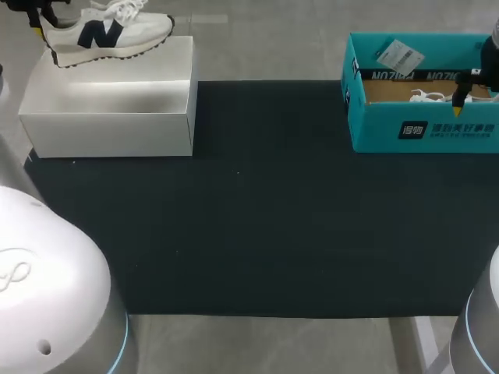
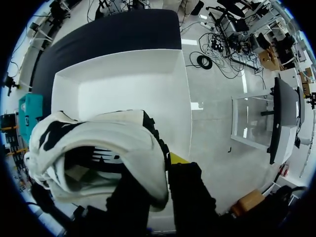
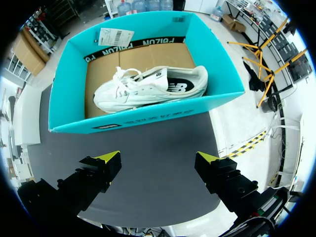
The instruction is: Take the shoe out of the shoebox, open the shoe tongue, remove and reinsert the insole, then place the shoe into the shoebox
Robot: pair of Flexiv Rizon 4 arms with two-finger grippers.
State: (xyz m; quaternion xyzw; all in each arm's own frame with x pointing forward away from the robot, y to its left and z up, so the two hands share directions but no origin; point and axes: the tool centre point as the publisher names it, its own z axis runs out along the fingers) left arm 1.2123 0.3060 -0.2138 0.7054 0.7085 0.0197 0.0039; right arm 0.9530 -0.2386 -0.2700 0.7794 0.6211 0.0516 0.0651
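- White navy-logo sneaker (image 1: 105,33) atop white box (image 1: 109,109), heel pinched by left gripper (image 2: 159,177).
- Teal shoebox (image 3: 148,121) holding 1 laced white sneaker (image 3: 150,89).
- Over dark mat (image 1: 273,195), just short of shoebox: right gripper (image 3: 158,159), fingers spread wide.

The head camera looks steeply down from behind onto the mat (image 1: 257,202), white box (image 1: 109,93) far left, teal box (image 1: 421,128) far right. The left wrist camera sits close over a shoe (image 2: 98,158), facing that white box; the right one hangs lower, looking into the teal box.
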